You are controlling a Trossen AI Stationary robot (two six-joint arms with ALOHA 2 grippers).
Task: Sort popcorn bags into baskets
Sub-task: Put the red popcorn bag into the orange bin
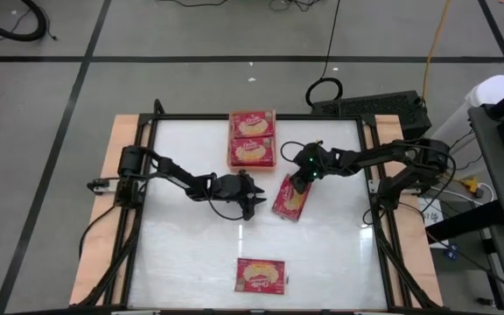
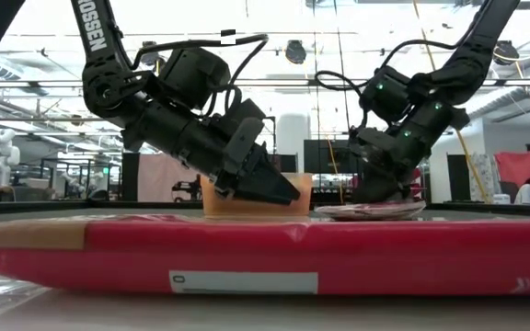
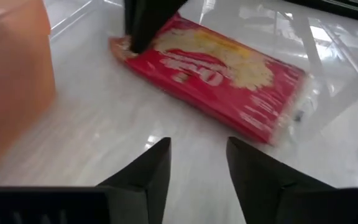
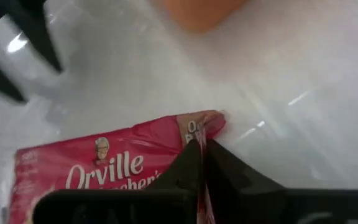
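Both arms were matte black with looping black cables; white lettering marked one, green lights the other.

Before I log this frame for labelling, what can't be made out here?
- Orange plastic tray, low view: the left jaws cover most of it.
- How many red popcorn packets are stacked in it: high view shows only the top layer.
- Pinched red packet, right wrist view: cut off by the frame edge.

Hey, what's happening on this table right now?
A two-armed robot is sorting popcorn bags. The right gripper is shut on the edge of a popcorn bag lying mid-table, beside the orange tray that already holds bags. The left gripper hovers open next to it. Another bag waits near the front edge.
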